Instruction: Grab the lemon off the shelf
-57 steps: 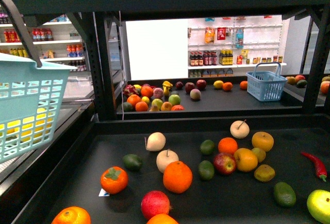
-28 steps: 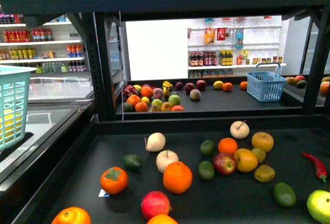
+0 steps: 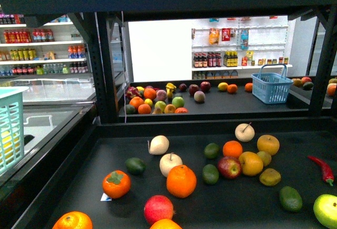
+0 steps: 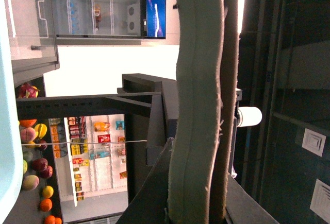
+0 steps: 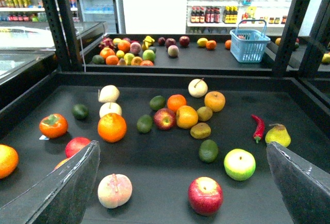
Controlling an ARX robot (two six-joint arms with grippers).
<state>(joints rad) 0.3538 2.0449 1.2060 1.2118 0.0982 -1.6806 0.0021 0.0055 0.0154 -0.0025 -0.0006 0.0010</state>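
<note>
The right gripper (image 5: pixel 181 145) gapes wide above the shelf (image 5: pixel 154 162) tray. The lemon (image 5: pixel 186 116) lies beyond it, untouched, just beside a red apple (image 5: pixel 164 118). The left gripper (image 4: pixel 219 105) has its 2 pads closed on a basket's handle.

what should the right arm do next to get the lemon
Probably reach the open right end effector forward and down toward the lemon: it lies mid-tray on the shelf, well ahead of it, close beside a red apple.
</note>
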